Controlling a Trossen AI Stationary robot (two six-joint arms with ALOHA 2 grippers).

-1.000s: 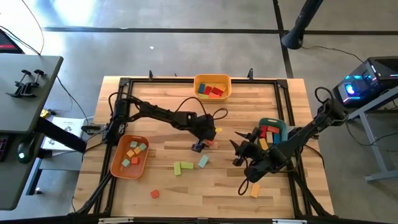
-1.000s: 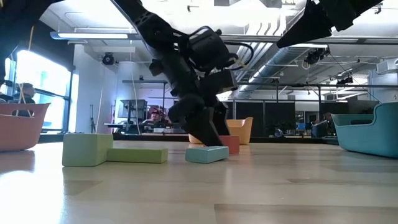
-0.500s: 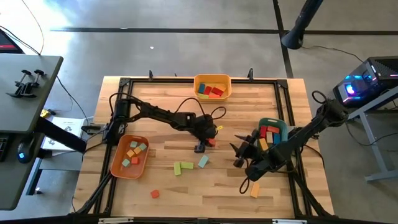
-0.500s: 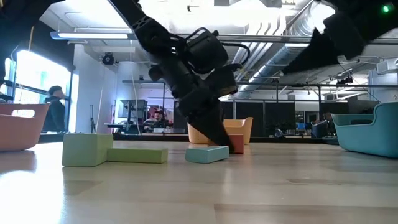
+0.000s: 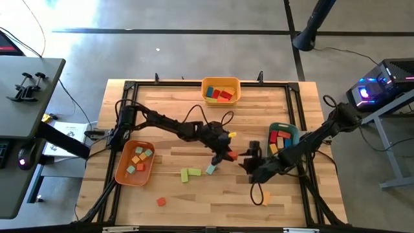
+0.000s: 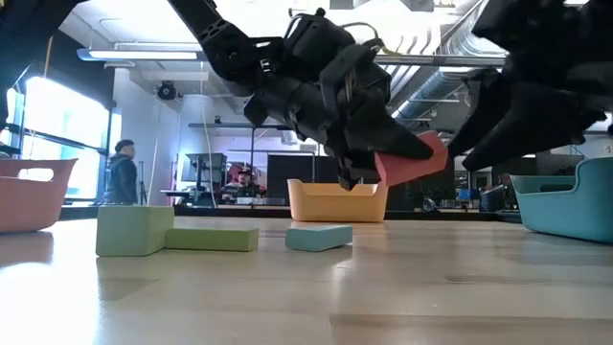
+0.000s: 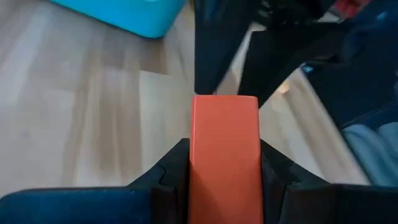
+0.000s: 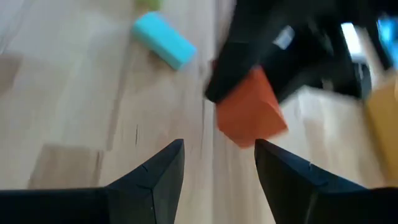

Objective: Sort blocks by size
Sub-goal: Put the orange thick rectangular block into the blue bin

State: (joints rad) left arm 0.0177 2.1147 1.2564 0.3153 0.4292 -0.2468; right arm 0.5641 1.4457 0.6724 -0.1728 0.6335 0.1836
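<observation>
Handover: I am presenting the red block (image 7: 224, 155) clamped in the left gripper (image 5: 228, 154).
Right gripper (image 8: 217, 163) is waiting at three o'clock, fingers apart, to receive it.

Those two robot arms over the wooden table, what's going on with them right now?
They are sorting blocks into trays. The left gripper is shut on a red block, held up off the table near its middle. The right gripper is open and faces that block from close by, perhaps for a handover. A teal block and green blocks lie loose on the table. The orange tray, yellow tray and teal tray already hold blocks.
</observation>
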